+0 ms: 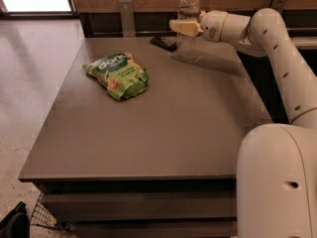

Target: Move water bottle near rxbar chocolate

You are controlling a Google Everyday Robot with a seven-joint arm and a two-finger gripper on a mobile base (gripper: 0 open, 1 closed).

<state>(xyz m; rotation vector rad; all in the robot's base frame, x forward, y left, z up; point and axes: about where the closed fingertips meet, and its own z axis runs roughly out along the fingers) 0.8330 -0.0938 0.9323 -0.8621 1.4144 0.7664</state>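
The water bottle (188,6) is a clear ribbed bottle with a white cap, held upright at the far edge of the table. My gripper (184,28) is shut on its middle, with the yellowish fingers (181,26) around it. The bottle's base is just above or on the table; I cannot tell which. The rxbar chocolate (164,43) is a small flat dark bar lying on the table just left of the bottle's base, very close to it.
A green crinkly snack bag (118,75) lies on the grey table (148,133) left of centre. A wooden wall and a dark ledge run behind the table. My white arm (277,58) reaches in from the right over the table's right edge.
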